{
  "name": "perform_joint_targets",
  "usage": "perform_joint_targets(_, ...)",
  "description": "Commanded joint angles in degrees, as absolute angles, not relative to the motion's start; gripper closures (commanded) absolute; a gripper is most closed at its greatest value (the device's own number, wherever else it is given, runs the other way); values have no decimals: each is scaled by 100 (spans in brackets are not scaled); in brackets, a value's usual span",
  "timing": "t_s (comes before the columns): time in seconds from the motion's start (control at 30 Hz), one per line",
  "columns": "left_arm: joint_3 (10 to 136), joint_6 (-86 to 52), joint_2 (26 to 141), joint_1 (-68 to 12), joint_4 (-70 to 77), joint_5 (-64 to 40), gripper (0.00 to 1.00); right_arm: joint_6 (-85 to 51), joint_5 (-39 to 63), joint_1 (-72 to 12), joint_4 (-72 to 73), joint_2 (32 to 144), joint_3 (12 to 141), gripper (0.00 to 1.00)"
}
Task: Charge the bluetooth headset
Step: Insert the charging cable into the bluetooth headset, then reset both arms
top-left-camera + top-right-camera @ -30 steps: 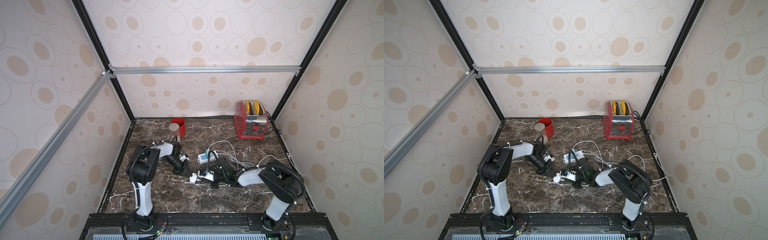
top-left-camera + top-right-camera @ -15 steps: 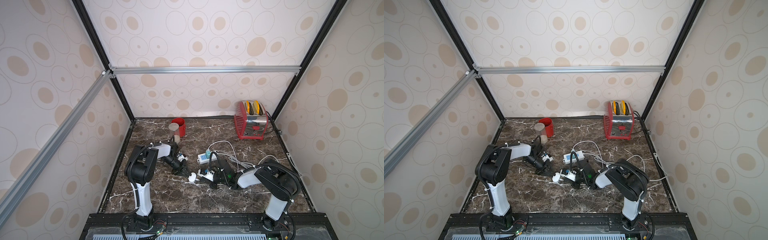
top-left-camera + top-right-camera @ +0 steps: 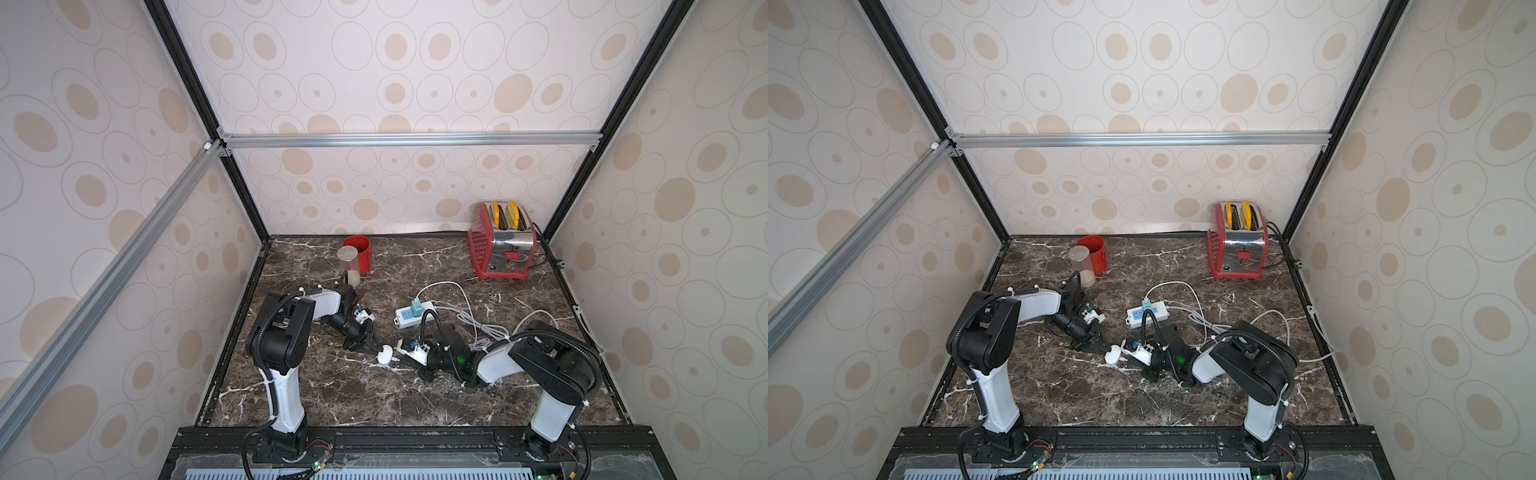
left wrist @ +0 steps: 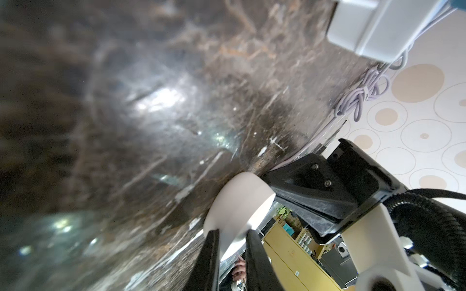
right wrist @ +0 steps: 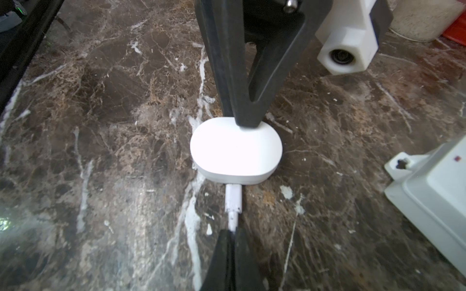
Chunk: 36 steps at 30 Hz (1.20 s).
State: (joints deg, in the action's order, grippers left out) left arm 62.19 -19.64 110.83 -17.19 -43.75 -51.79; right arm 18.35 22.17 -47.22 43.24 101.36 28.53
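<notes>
The bluetooth headset (image 5: 235,151) is a small white oval case lying flat on the marble table, seen in both top views (image 3: 385,356) (image 3: 1113,356). My left gripper (image 4: 232,234) is shut on its far end, one black finger (image 4: 211,252) on each side. Its fingertips (image 5: 248,121) rest on the case's edge in the right wrist view. A white cable plug (image 5: 233,201) sits in the case's near side. My right gripper (image 5: 230,241) is shut on that cable just behind the plug.
A white power strip (image 3: 411,316) with a teal charger (image 3: 417,309) lies just behind the grippers, loose white cable (image 3: 478,328) beside it. A red toaster (image 3: 500,243) stands back right. A red cup (image 3: 358,253) and clear jar (image 3: 348,266) stand back left.
The right arm's body has shifted slightly toward the left. The headset and the left gripper have stayed where they were.
</notes>
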Motion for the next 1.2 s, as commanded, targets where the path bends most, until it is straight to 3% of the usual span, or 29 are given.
perform_joint_targets(0.0, 6090, -1883, 11431, -1968, -4317, -3610, 79, 1899, 1888, -4782, 4299, 9752, 2722, 82)
perform_joint_targets(0.23, 6301, -1733, 11246, -1833, -4726, -3250, 75, 2022, 1595, -4746, 3794, 9024, 2321, 58)
perform_joint_targets(0.37, 6408, -1800, 11065, -1799, -4737, -3201, 65, 1864, 1274, -4714, 3577, 8424, 2103, 45)
perform_joint_targets(0.43, 6521, -1847, 10935, -1801, -4752, -3126, 52, 1701, 1135, -4652, 3289, 8044, 2105, 41)
perform_joint_targets(0.57, 6945, -1920, 10442, -1801, -4810, -2560, 19, 1166, 424, -4375, 2680, 7078, 2283, 23)
perform_joint_targets(0.67, 7367, -1936, 10031, -1767, -4694, -1893, 1, 812, 77, -3852, 2112, 6360, 2591, 16)
perform_joint_targets(0.8, 7506, -1946, 9368, -1600, -4042, -918, 1, 852, -150, -3334, 1846, 5663, 2821, 1)
perform_joint_targets(1.03, 6336, -1757, 8026, -1298, -1943, 1140, 1, 530, -692, -2454, 1610, 5241, 3006, 1)
perform_joint_targets(1.17, 5635, -1325, 7657, -1279, -1056, 1796, 1, 326, -741, -2013, 1738, 5172, 2859, 1)
